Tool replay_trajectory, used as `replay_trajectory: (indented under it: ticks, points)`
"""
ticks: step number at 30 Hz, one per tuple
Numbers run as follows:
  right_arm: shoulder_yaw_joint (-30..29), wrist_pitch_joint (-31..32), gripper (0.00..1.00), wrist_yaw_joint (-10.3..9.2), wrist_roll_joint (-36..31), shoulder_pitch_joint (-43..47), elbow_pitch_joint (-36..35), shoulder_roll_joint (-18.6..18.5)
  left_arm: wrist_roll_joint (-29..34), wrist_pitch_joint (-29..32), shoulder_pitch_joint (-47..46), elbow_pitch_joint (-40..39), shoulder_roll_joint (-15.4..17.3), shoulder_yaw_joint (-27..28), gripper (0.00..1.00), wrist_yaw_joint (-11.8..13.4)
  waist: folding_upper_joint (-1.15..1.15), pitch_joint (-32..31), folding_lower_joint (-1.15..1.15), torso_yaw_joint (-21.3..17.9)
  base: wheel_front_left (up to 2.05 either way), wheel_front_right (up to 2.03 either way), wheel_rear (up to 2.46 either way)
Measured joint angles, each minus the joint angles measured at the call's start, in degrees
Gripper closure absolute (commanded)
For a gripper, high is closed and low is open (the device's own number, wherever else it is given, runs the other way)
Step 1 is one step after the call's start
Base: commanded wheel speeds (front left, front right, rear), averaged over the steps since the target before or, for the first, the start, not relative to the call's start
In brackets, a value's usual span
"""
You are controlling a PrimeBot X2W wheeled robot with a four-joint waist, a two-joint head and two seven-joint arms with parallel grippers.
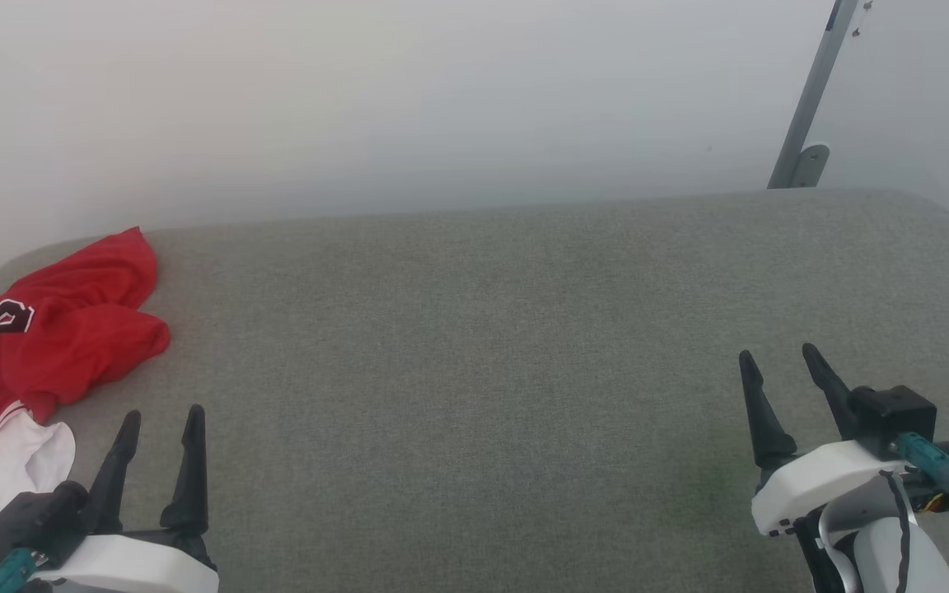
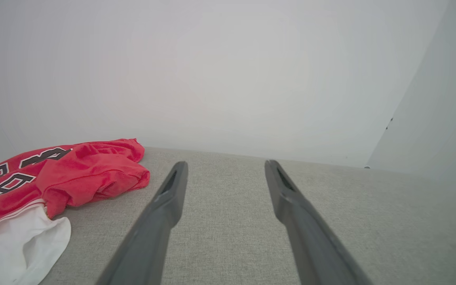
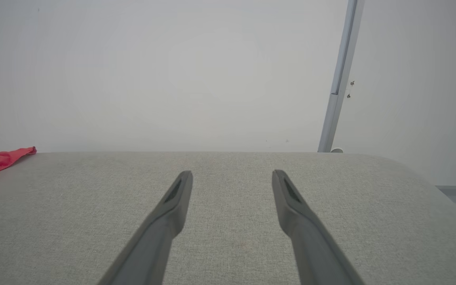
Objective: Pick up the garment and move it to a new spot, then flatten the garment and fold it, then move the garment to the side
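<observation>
The garment lies bunched at about nine o'clock on the grey upholstered surface. Its left part is cut off at the edge, so the black lettering reads only in fragments and just one white sleeve shows. The left hand is just beside that sleeve, at its four o'clock, fingers spread and empty. The right hand, at four o'clock and well apart from the garment, is likewise spread and empty. A grey pole leans at one o'clock.
</observation>
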Motion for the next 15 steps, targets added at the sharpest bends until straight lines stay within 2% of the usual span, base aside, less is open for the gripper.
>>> replay_trajectory:
  ticks: [15]
  points:
    - [-0.08,-0.16,0.0,0.0,-1.62,0.0,-0.29,0.01,0.55,-0.25,0.16,-0.04,0.4,-0.19,0.0,-0.16,0.0,0.12,0.0,-0.06,0.0,0.0,0.0]
